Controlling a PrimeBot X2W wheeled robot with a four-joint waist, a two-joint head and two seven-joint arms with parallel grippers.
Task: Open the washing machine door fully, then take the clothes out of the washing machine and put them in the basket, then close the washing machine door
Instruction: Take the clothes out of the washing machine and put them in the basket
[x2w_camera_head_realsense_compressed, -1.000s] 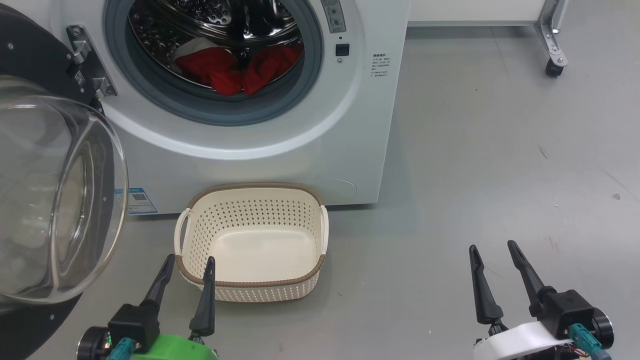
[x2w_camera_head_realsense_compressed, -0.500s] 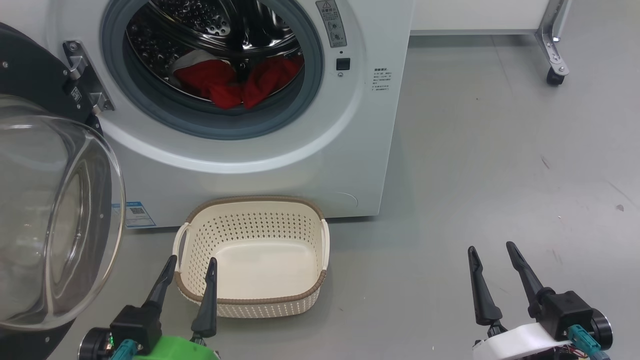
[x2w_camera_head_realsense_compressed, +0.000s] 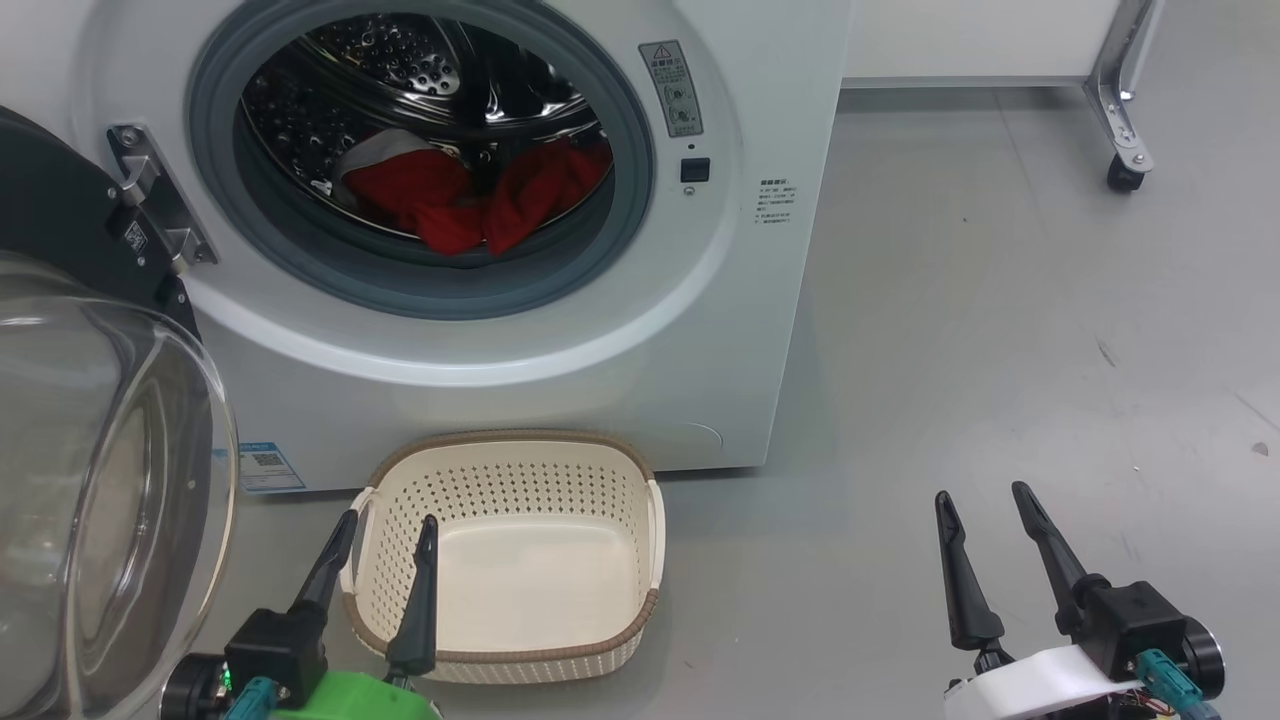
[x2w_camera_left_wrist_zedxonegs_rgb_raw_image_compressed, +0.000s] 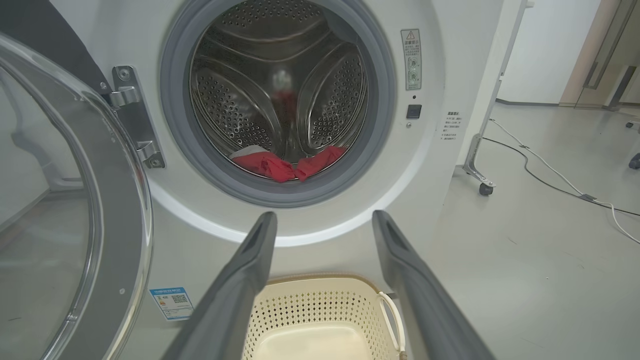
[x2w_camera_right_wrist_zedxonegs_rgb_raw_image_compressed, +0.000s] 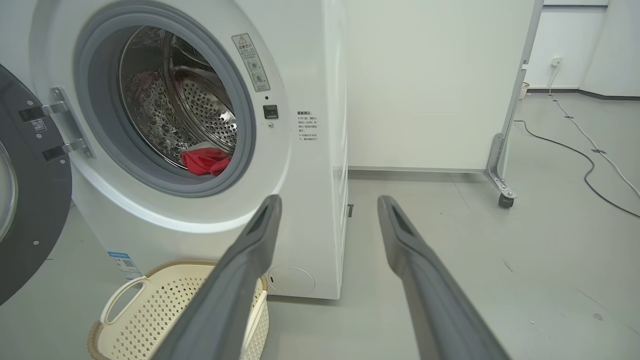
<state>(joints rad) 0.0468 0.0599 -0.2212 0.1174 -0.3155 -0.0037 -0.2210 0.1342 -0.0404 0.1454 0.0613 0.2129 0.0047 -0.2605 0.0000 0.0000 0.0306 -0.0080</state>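
The washing machine door (x2w_camera_head_realsense_compressed: 110, 480) stands swung open at left, giving clear access. The clothes (x2w_camera_head_realsense_compressed: 440, 195) lie inside the washing machine (x2w_camera_head_realsense_compressed: 600, 380). The basket (x2w_camera_head_realsense_compressed: 510, 436) sits just below, on the near side, to receive them. Left gripper (x2w_camera_head_realsense_compressed: 387, 518) and right gripper (x2w_camera_head_realsense_compressed: 981, 493): jaws released, empty.

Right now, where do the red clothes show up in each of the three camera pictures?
Head view: the clothes lie in the upper part, left of centre, low inside the round opening.
Left wrist view: the clothes sit near the centre, at the bottom of the opening.
Right wrist view: the clothes are left of centre.
Shared landmark: the small black square on the washing machine front, just right of the opening.
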